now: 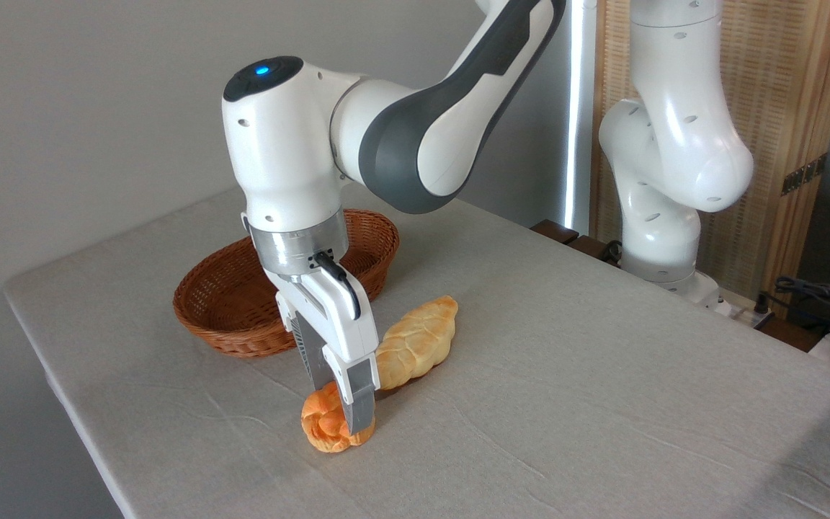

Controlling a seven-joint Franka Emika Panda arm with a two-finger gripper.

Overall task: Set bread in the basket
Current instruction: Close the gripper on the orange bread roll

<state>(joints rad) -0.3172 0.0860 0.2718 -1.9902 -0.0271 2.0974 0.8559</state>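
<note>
The bread (323,427), a small round orange bun with a knotted top, rests on the grey tablecloth toward the front of the picture. My gripper (339,404) is lowered straight onto it. The near finger (361,407) lies against the bun's right side and the far finger (312,371) drops behind it, so the bun sits between the jaws. They do not press on it. The brown wicker basket (224,317) stands behind and to the left of the bun, partly hidden by my wrist, and what shows of its inside holds nothing.
A longer pale golden braided loaf (415,342) lies just right of my gripper, close behind the bun. A second white robot arm (663,180) stands at the table's back right. The table's left edge runs well to the left of the bun.
</note>
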